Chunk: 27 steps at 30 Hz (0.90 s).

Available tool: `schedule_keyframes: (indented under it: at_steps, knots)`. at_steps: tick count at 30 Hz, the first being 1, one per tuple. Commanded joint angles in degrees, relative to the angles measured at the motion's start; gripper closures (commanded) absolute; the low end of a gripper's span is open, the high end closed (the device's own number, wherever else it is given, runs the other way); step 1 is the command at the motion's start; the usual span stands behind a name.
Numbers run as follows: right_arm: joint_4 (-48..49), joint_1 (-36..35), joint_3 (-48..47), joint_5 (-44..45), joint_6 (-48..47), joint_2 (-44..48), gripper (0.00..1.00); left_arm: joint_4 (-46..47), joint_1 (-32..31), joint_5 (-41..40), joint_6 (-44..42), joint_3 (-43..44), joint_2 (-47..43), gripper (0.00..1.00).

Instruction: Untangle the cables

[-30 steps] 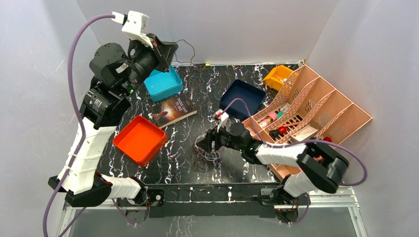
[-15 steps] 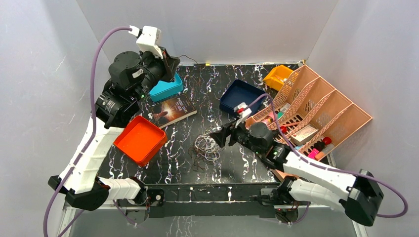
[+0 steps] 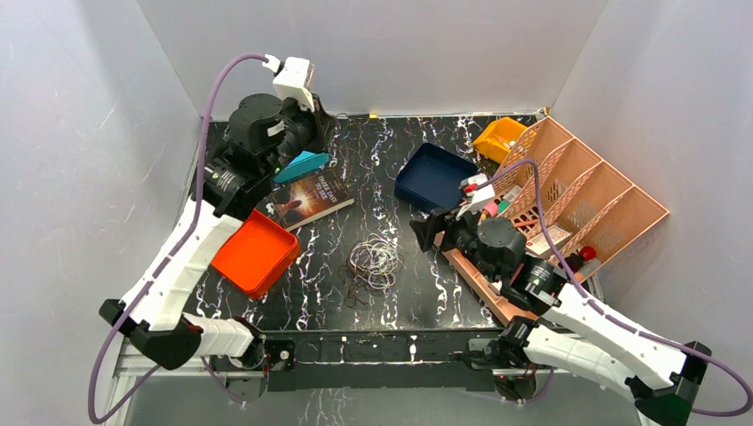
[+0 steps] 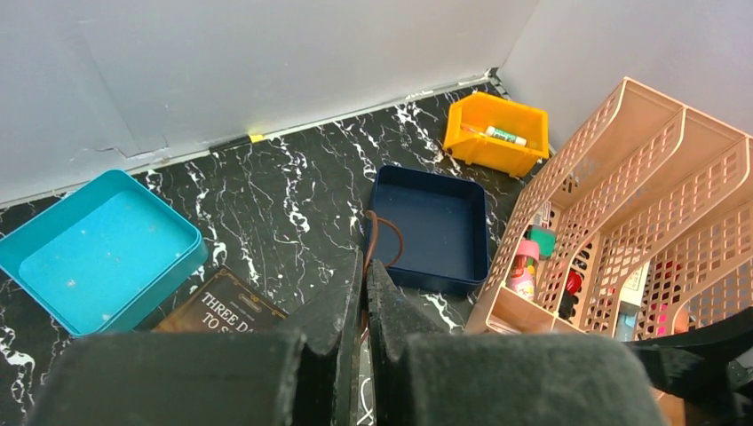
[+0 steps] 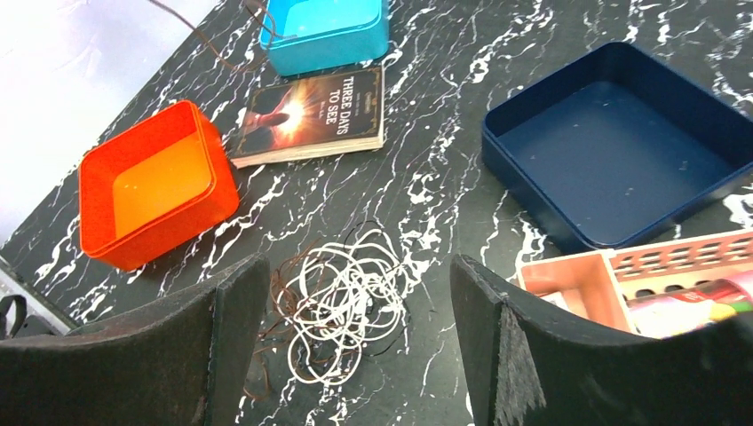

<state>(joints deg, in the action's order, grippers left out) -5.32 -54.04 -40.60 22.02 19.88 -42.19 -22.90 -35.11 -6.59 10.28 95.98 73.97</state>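
Observation:
The cables [image 3: 373, 263] lie as a hand-sized tangle of whitish, brown and black loops on the black marbled table, in the middle. They also show in the right wrist view [image 5: 342, 297]. My right gripper [image 3: 426, 232] is open and empty, a little right of the tangle and above it; in its wrist view the gripper [image 5: 360, 266] frames the tangle between its wide-open jaws. My left gripper [image 3: 320, 135] is raised at the back left, above the teal box. It [image 4: 365, 266] is shut on a thin brown cable [image 4: 371, 232] that loops out past its tips.
A teal box [image 3: 302, 166], a book [image 3: 313, 197] and an orange-red tray [image 3: 253, 253] sit on the left. A navy tray [image 3: 437, 173], a yellow bin [image 3: 499, 138] and a pink slotted organiser [image 3: 577, 195] with small items stand on the right. White walls enclose the table.
My right gripper has drawn back from the tangle to the right and upward. My left gripper has moved right and down towards the teal box, still holding the brown cable.

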Motion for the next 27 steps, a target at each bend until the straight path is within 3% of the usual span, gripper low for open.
schedule_keyframes:
  at_steps: [1,14,27]
  knots:
    - [-5.2,-0.3,-5.6,4.7,-2.2,1.7,0.17,2.6,-0.3,2.5,0.6,-0.7,1.8,1.00]
    - [-6.2,-0.3,-8.2,2.3,-3.5,6.6,0.17,6.9,-0.3,13.5,1.0,6.1,17.1,1.00]
    - [-7.2,-0.3,-4.5,1.1,0.6,9.7,0.16,8.0,-0.3,19.2,1.6,23.3,35.5,1.00]
